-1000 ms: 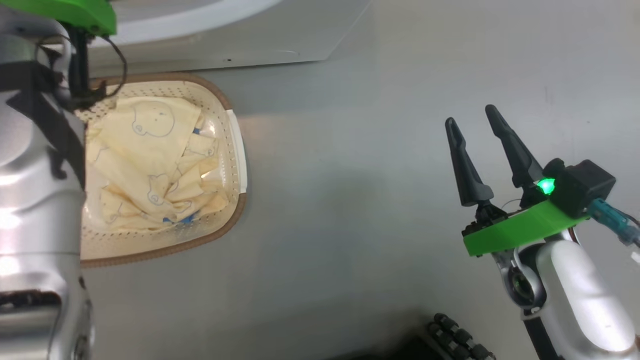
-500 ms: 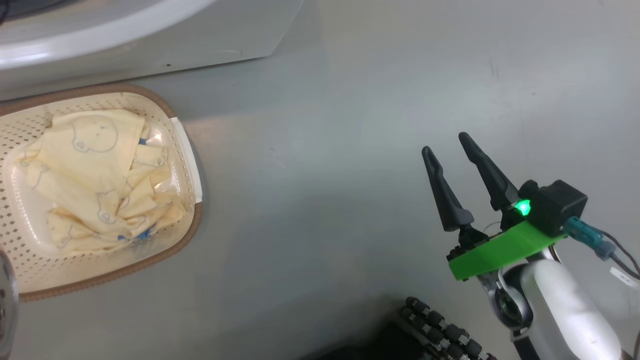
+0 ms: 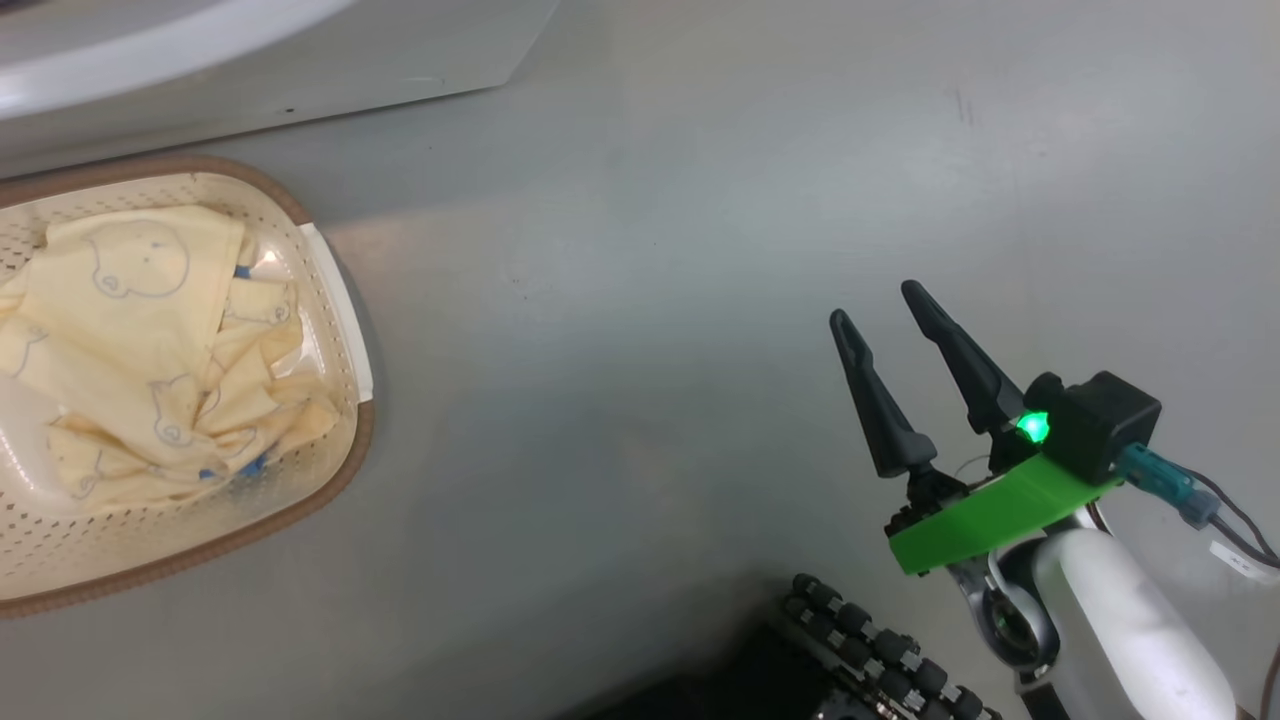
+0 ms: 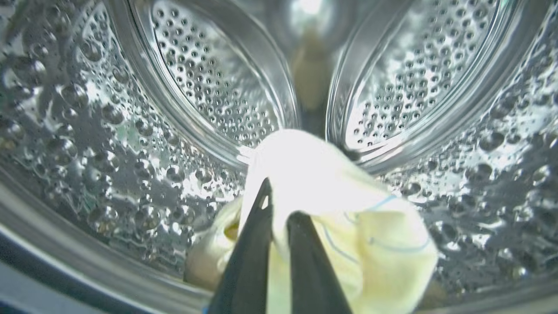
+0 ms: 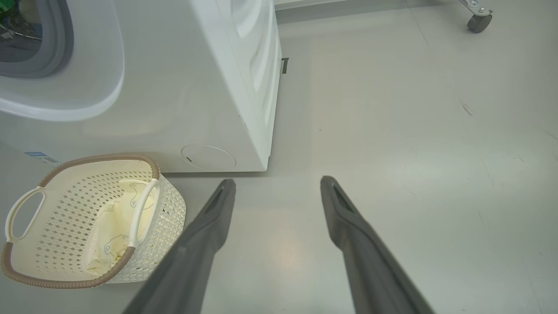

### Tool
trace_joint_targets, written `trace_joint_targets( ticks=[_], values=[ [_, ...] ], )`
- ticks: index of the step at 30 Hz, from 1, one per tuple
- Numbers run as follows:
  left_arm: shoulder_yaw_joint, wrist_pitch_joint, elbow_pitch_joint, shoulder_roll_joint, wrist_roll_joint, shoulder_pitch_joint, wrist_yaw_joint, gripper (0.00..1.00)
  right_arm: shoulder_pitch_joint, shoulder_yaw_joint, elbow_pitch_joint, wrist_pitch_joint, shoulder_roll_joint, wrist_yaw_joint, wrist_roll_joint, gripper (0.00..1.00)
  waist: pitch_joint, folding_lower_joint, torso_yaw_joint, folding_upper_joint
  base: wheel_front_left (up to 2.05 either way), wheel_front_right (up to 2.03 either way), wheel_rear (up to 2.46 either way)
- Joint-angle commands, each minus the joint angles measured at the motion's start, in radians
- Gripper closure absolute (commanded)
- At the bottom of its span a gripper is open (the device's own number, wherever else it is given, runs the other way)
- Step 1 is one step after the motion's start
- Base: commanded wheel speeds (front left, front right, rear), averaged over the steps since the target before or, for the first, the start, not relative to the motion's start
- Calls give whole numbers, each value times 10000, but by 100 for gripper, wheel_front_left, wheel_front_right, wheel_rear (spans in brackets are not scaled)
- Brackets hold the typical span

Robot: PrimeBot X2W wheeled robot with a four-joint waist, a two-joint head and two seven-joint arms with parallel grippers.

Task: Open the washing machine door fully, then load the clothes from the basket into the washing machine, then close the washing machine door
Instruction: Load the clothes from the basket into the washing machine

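Note:
Inside the washing machine's steel drum point(image 4: 209, 87), my left gripper point(image 4: 281, 203) is shut on a pale yellow garment point(image 4: 348, 226) with thin blue lines, which hangs from its fingers. More of the clothes point(image 3: 130, 340) lie bunched in the cream basket point(image 3: 358, 440) on the floor at the left. The right wrist view has the same basket point(image 5: 100, 158) and clothes point(image 5: 117, 218) in front of the white washing machine point(image 5: 183, 87). My right gripper point(image 3: 875, 303) hovers open and empty over bare floor to the right, its fingers point(image 5: 209, 226) spread wide. The door is out of view.
The grey floor point(image 3: 640, 350) runs wide between basket and right gripper. A black ribbed part of my base point(image 3: 870, 650) sits at the bottom edge. A caster wheel point(image 5: 479, 19) stands far back on the right. The washer's grey gasket point(image 5: 65, 26) rings the opening.
The head camera has swung, so the basket now sits further left in its picture. The left forearm seen beside the basket a second ago has left that picture. My right gripper stays open.

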Motion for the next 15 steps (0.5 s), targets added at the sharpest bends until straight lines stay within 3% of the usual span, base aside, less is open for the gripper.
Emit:
trace_joint_targets(
  ticks=[1, 3, 4, 6, 7, 8, 15],
  values=[
    [-115, -53, 288, 436, 150, -197, -58, 100, 347, 179, -168, -94, -145, -27, 74, 0, -69, 0, -6, 0, 0, 0, 0],
    [-217, -31, 862, 389, 179, -425, -71, 99, 363, 177, -131, -94, -131, -27, 104, 0, -167, 0, -4, 0, 0, 0, 0],
    [-276, 62, 1145, 348, 199, -540, -70, 87, 381, 167, -127, -94, -119, -27, 120, 0, -218, 0, 7, 0, 0, 0, 0],
    [-438, 421, 1694, 252, 275, -779, -94, 56, 420, 146, -116, -94, -105, -27, 142, 0, -308, 0, 41, 0, 0, 0, 0],
    [-517, 606, 1923, 193, 313, -907, -96, 22, 437, 136, -107, -94, -103, -27, 143, 0, -350, 0, 65, 0, 0, 0, 0],
    [-575, 763, 2112, 130, 336, -1041, -67, 2, 451, 126, -105, -94, -97, -27, 150, 0, -383, 0, 90, 0, 0, 0, 0],
    [-1003, 1986, 3052, -203, 568, -1505, 72, 0, 510, 63, -58, -94, -49, -27, 202, 0, -667, 0, 239, 0, 0, 0, 0]
  ],
)
